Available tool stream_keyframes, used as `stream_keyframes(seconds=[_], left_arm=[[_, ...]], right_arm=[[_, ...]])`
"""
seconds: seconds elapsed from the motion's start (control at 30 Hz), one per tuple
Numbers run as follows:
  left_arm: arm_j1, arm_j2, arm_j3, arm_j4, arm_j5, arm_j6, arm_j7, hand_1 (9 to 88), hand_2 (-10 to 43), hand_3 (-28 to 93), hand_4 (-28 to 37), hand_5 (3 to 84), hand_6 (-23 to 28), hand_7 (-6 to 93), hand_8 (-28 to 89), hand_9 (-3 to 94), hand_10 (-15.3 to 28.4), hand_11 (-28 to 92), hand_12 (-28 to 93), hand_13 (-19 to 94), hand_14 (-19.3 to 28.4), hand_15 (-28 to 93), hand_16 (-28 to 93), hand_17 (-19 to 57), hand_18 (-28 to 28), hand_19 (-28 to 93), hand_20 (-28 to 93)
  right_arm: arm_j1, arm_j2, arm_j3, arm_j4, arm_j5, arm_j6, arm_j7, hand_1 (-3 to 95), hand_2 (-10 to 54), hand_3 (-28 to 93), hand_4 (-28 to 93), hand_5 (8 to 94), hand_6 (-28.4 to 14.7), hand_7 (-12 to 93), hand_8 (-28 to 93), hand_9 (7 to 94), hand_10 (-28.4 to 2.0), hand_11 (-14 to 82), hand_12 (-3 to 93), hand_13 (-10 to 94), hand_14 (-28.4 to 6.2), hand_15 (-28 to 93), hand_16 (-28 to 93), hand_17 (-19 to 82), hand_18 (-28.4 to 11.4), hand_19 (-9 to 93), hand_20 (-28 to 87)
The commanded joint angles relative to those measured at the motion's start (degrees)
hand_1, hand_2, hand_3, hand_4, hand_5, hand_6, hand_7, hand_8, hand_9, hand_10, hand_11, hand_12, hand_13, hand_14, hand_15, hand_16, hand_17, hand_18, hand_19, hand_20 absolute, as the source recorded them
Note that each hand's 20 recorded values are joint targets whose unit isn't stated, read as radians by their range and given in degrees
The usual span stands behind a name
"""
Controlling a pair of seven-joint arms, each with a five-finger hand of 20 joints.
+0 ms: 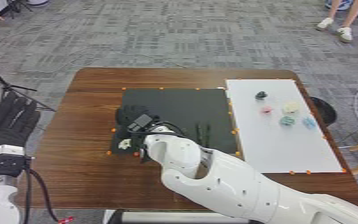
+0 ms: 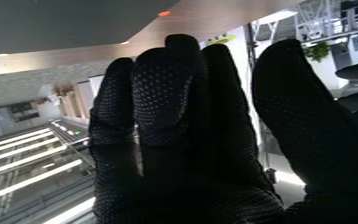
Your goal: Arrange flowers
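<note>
Five blooms on the white board; left hand and right hand open

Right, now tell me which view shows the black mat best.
The head view: it shows most of the black mat from above, with its orange markers around it, though the right hand covers part of its left side. The right wrist view catches one corner of it beyond the glove.
</note>
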Motion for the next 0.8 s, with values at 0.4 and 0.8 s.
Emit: stream_keyframes(seconds=[0.4, 0.8], left_arm=[[1.68, -1.81, -1.41, -1.11, 2.23, -1.66, 0.58, 21.7, 13.5, 74, -28.3, 40.2, 6.5, 7.7, -8, 32.4, 13.1, 16, 10, 24, 11.7, 19, -4, -3.8, 10.3, 17, 11], [-0.96, -1.79, 0.23, -1.03, 2.89, -2.59, 1.46, 21.7, 13.6, 74, -28.3, 41.4, 6.0, 7.8, -8, 34.5, 12.0, 15, 9, 24, 9.6, 16, -4, -3.3, 9.9, 17, 11]], right_arm=[[-6.63, 13.2, 19.9, -18.13, 5.13, -1.04, 2.11, 41.0, -9.5, 85, -28, 59.8, -4.8, 16, -11, 62.3, -15.6, 20.6, 16.9, 68, -10.9, 67, 31, 30, -24.9, 78, 32], [-15.85, 26.83, 37.96, -23.2, 5.19, -4.51, 8.94, 40.8, -9.5, 84, -27, 60.4, -5.0, 15, -10, 62.6, -16.1, 20.0, 17.5, 67, -11.3, 68, 31, 29, -25.1, 78, 32]])
